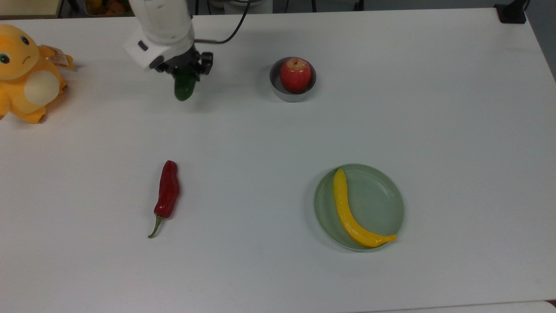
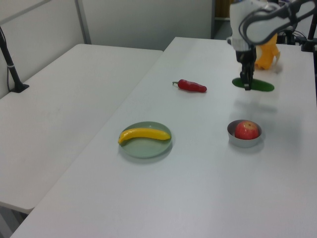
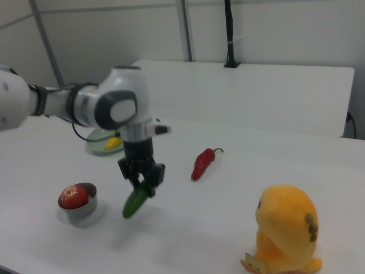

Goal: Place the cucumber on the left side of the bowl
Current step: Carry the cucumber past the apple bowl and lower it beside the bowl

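My end effector (image 3: 141, 181) grips the cucumber (image 3: 136, 202) above the desk (image 1: 278, 130).

In the top view my arm covers the cucumber's upper end, so just its lower rounded tip pokes out beneath my fingers; in the left view the plush toy (image 2: 267, 53) is half hidden behind my arm. The bowl (image 1: 292, 80) holds a red apple (image 1: 295, 74), and the pale green plate (image 1: 359, 206) holds a yellow banana (image 1: 352, 215). My fingers are clenched on the cucumber near its middle; in the right view it hangs tilted, its visible end pointing down, with its shadow on the desk below. It sits well apart from the bowl, toward the top view's left. A red chilli (image 1: 167, 194) lies by itself on the desk.
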You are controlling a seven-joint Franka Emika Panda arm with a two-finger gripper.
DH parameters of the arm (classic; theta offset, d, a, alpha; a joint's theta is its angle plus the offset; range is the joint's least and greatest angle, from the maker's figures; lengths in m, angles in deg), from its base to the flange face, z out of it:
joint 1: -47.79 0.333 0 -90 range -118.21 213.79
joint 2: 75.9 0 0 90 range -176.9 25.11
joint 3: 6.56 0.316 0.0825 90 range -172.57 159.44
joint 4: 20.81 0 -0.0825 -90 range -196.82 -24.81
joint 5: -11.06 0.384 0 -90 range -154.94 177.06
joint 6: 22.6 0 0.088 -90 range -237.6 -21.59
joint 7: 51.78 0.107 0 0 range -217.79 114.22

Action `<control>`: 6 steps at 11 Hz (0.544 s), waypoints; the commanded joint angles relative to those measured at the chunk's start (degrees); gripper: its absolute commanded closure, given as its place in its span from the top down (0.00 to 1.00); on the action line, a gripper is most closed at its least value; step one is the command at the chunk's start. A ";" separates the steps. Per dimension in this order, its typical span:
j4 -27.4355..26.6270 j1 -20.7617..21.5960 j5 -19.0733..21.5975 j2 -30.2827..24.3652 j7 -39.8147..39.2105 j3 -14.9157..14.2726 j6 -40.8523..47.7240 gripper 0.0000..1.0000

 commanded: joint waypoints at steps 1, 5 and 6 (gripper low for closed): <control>7.71 1.71 3.47 -3.61 1.98 4.60 11.68 0.13; 9.66 3.91 4.80 -4.68 13.74 15.30 12.86 0.14; 9.66 4.52 4.81 -4.24 16.47 18.03 12.51 0.14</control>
